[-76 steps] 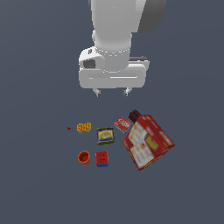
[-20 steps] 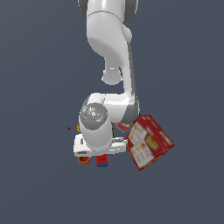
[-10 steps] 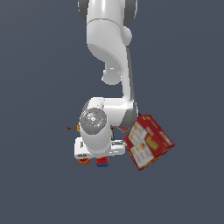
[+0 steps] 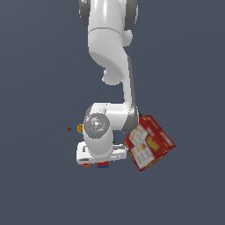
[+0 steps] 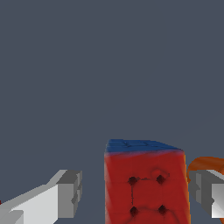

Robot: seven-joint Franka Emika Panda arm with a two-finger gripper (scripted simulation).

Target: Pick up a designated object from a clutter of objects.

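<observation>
The designated object, a small cube [image 5: 144, 183] with a red face marked by dark dots and a blue face, stands between the two fingers of my gripper [image 5: 136, 192]. The gripper is open, with a clear gap between one finger [image 5: 65, 194] and the cube, while the other finger [image 5: 210, 192] is close beside it. In the exterior view my hand [image 4: 99, 154] is low over the clutter and hides most of it. Only a sliver of the cube [image 4: 103, 165] shows under the hand.
The orange cup [image 5: 208, 164] sits just behind one finger, its edge [image 4: 86, 165] peeking out beside the cube. The big red-and-white box [image 4: 148, 143] lies at the exterior view's right of the hand. A yellow-orange block [image 4: 80, 128] is partly visible at the hand's other side.
The arm has come down from high above the clutter to just over it, sinking slightly further in the last second. The orange cup has been nudged slightly toward the cube; the other visible objects have not moved.
</observation>
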